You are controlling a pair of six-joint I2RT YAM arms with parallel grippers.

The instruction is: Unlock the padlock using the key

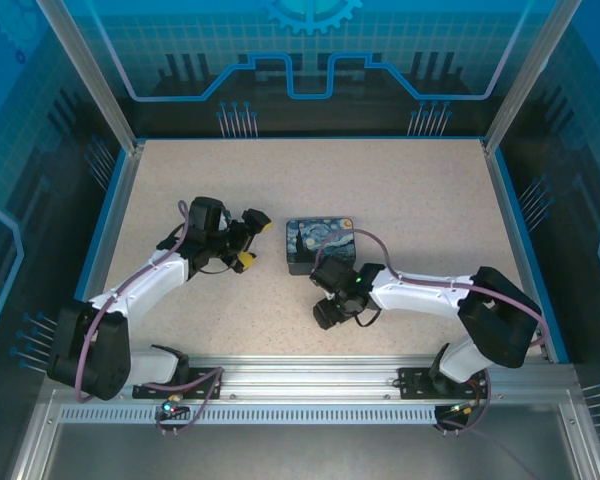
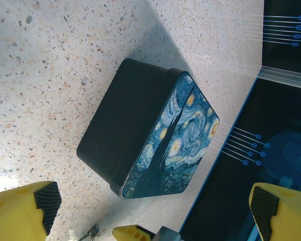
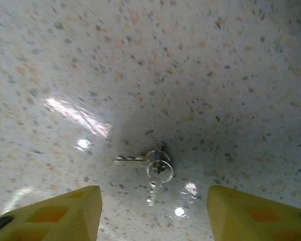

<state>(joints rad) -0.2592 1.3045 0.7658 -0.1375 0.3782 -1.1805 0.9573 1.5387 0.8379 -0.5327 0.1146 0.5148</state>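
Observation:
The key (image 3: 135, 160) lies flat on the speckled table, joined by a small ring to a second little key. My right gripper (image 3: 153, 195) hovers just above it, open, its yellow fingers (image 3: 60, 213) standing on either side without touching it. In the top view this gripper (image 1: 326, 316) points down in front of the painted box. The key bunch (image 2: 92, 233) also shows at the bottom edge of the left wrist view. My left gripper (image 2: 155, 203) is wide open and empty, facing the box; from above it (image 1: 257, 243) sits left of the box. The padlock is out of view.
A dark square box (image 1: 320, 243) with a swirly blue-and-yellow print (image 2: 183, 145) rests mid-table between the two grippers. Blue walls and aluminium posts (image 1: 90, 80) enclose the table. A metal rail (image 1: 300, 380) runs along the near edge.

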